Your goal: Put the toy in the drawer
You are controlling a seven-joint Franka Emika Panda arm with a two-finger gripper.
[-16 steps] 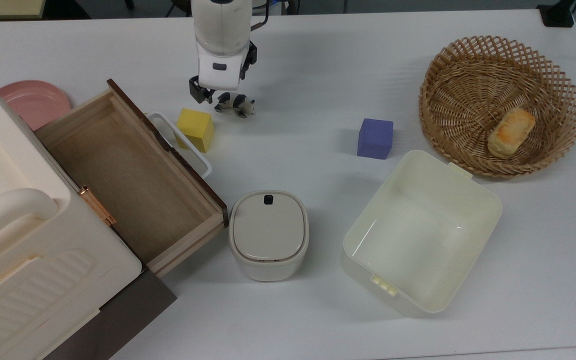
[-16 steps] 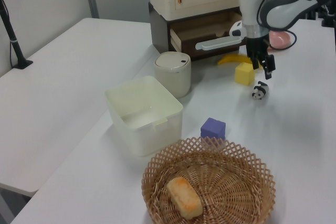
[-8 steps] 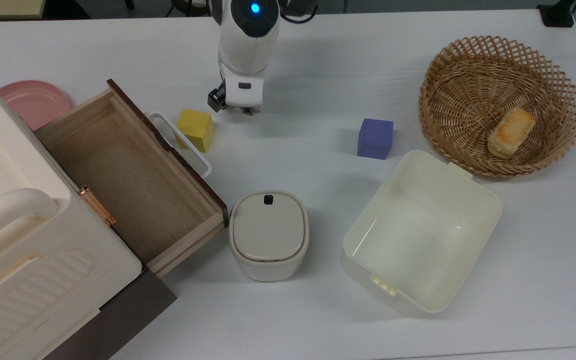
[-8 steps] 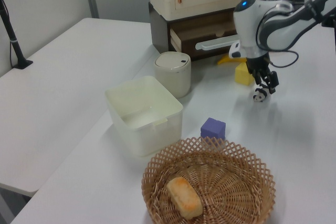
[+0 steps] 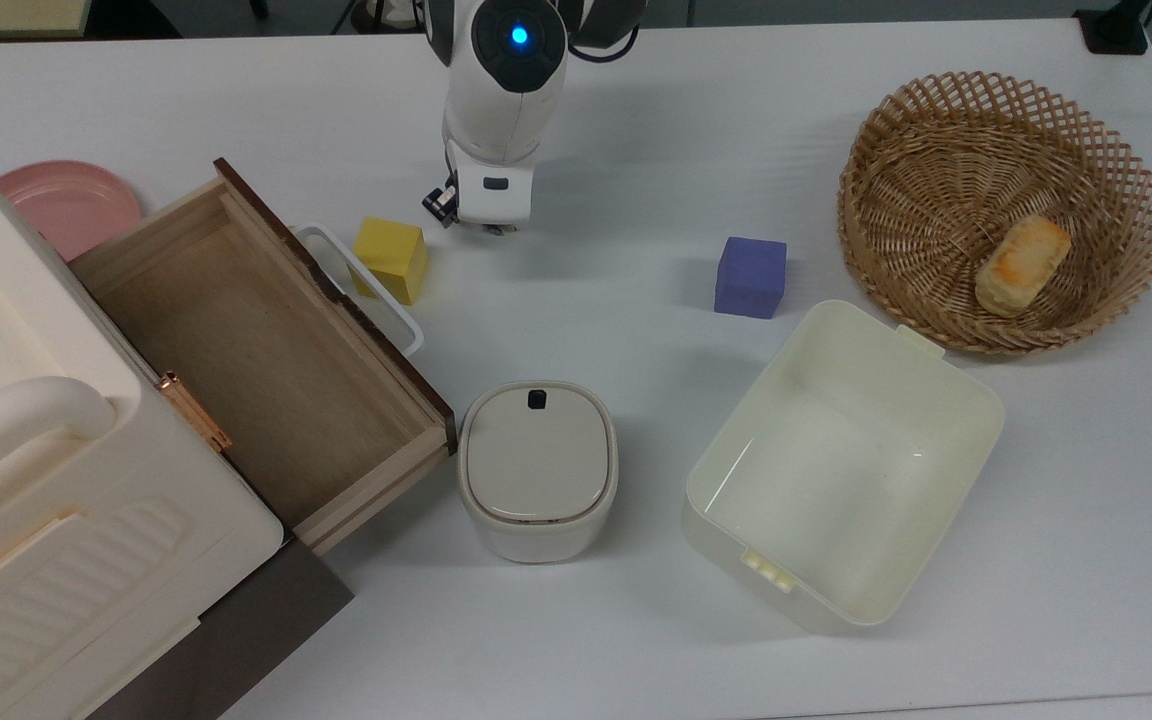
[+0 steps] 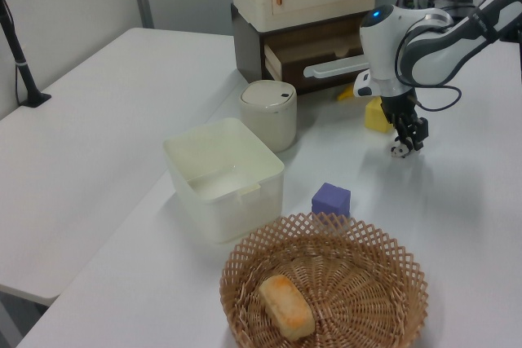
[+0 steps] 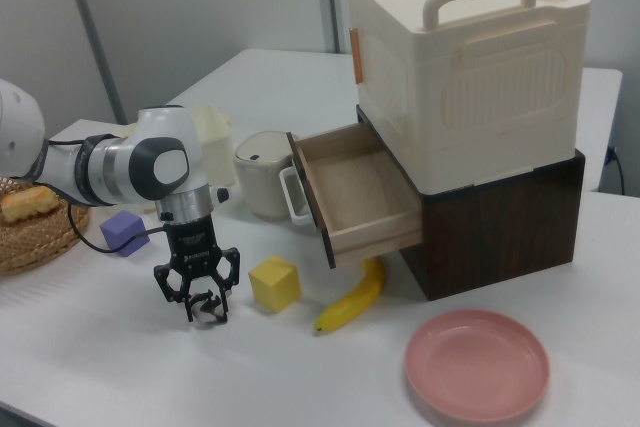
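Gripper [image 7: 203,305] lowered over the toy [image 7: 207,309], fingers spread either side, not yet clenched. The toy stands on the table at the yellow cube's [image 7: 275,282] 9 o'clock in the right view. Probably light, rigid, smooth; pinch its body flanks, not legs.

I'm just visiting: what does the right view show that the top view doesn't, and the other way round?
The right view adds the banana lying under the open drawer, and the toy, a small panda, on the table right at the gripper. From above, the arm's wrist covers that spot. The top view adds the full inside of the cream bin and the whole wicker basket. Both share the yellow cube, the purple cube, the pink plate and the drawer.
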